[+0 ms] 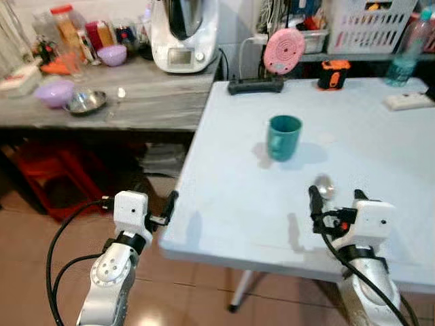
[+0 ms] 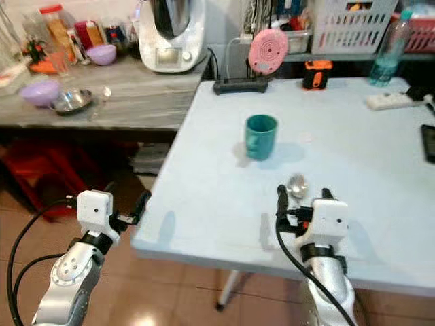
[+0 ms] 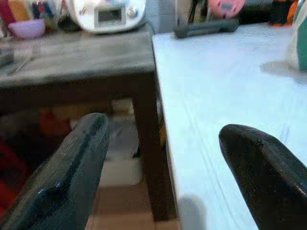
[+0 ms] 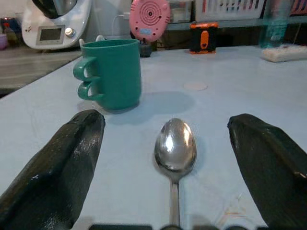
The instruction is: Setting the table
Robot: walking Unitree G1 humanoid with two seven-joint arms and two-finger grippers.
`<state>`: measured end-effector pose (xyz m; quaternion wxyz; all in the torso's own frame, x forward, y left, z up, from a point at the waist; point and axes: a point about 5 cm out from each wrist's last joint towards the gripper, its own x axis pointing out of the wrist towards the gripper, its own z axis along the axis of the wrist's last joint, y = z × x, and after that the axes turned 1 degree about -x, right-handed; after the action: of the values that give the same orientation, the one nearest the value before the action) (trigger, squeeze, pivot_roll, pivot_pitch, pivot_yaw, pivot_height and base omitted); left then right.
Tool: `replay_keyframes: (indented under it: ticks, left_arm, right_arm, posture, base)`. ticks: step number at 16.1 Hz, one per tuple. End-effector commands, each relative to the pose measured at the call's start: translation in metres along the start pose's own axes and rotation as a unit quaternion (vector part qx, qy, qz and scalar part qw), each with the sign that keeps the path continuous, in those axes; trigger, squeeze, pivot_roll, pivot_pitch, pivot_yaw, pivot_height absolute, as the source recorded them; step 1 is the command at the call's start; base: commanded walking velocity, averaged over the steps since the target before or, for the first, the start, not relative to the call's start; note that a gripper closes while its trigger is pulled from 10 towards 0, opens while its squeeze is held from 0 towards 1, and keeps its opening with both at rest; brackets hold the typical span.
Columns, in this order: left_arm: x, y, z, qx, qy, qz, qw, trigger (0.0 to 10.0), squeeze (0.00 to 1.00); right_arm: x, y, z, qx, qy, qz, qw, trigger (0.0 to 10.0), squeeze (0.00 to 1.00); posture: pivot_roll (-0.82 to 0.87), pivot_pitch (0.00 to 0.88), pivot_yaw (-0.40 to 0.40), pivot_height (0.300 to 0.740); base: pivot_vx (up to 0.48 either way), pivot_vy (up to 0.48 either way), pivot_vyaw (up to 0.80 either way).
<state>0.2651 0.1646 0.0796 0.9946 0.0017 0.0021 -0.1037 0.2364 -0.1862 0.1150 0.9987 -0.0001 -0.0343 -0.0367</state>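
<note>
A teal mug (image 1: 284, 137) with two stacked handles stands upright near the middle of the pale blue table (image 1: 231, 204). Just in front of it a metal spoon (image 4: 175, 148) lies flat, bowl toward the mug. My right gripper (image 1: 336, 198) hovers low over the table's front part, open, with the spoon's handle running between its two black fingers (image 4: 67, 163) and touching neither. At the table's front left corner my left gripper (image 1: 166, 212) is open and holds nothing; one fingertip (image 3: 259, 163) is over the tabletop and the other is off its edge.
A grey counter (image 1: 136, 102) adjoins the table on the left and carries purple bowls, a steel bowl (image 1: 85, 102), jars and a white kitchen machine (image 1: 183, 34). Along the table's far edge sit a power strip (image 1: 255, 86), a pink disc, an orange device and a bottle (image 1: 408, 51).
</note>
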Motion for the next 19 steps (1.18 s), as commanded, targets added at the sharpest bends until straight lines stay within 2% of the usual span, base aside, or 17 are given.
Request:
replay_keyframes:
  ticks: [1,4,7,8,10,13,16,19]
  left_arm:
    - [-0.001,0.007,0.002,0.004,-0.002,0.005,1.0,10.0,0.0]
    - [-0.001,0.005,0.0,0.005,0.002,-0.006,1.0,10.0,0.0]
    - [-0.001,-0.002,-0.003,-0.017,0.008,-0.044,0.999,10.0,0.0]
    - [-0.002,-0.009,-0.006,-0.029,0.02,-0.078,0.996,10.0,0.0]
    - [-0.003,-0.016,-0.008,-0.026,0.024,-0.123,0.992,10.0,0.0]
    - [-0.005,-0.02,-0.008,-0.037,0.028,-0.157,0.987,10.0,0.0]
    - [-0.008,-0.025,-0.009,-0.035,0.032,-0.196,0.979,10.0,0.0]
    - [-0.013,-0.03,-0.008,-0.039,0.029,-0.231,0.972,10.0,0.0]
  right_arm:
    - [0.002,0.006,0.002,0.004,-0.003,0.009,1.0,10.0,0.0]
    - [0.002,0.006,0.002,0.005,-0.004,0.009,1.0,10.0,0.0]
    - [0.002,0.006,0.001,0.002,0.0,0.006,1.0,10.0,0.0]
    - [0.002,0.005,-0.001,0.0,0.009,0.0,1.0,10.0,0.0]
    - [0.003,0.005,-0.004,0.004,0.019,-0.002,1.0,10.0,0.0]
    - [0.002,0.005,-0.007,0.009,0.029,-0.004,1.0,10.0,0.0]
    - [0.004,0.006,-0.011,0.009,0.048,-0.008,0.999,10.0,0.0]
    - [0.014,0.004,-0.015,0.018,0.072,-0.022,0.997,10.0,0.0]
  posture:
    - [-0.11,0.005,0.123,0.74]
    - [-0.11,0.006,0.122,0.74]
    - [-0.11,0.008,0.121,0.74]
    - [-0.11,0.013,0.118,0.74]
    - [-0.11,0.018,0.118,0.74]
    - [-0.11,0.026,0.116,0.74]
    - [-0.12,0.041,0.115,0.74]
    - [-0.12,0.056,0.112,0.74]
  base:
    - [0.0,0.0,0.0]
    - [0.0,0.0,0.0]
    - [0.0,0.0,0.0]
    - [0.0,0.0,0.0]
    - [0.0,0.0,-0.4]
    - [0.0,0.0,-0.66]
    - [0.0,0.0,0.0]
    - [0.0,0.0,0.0]
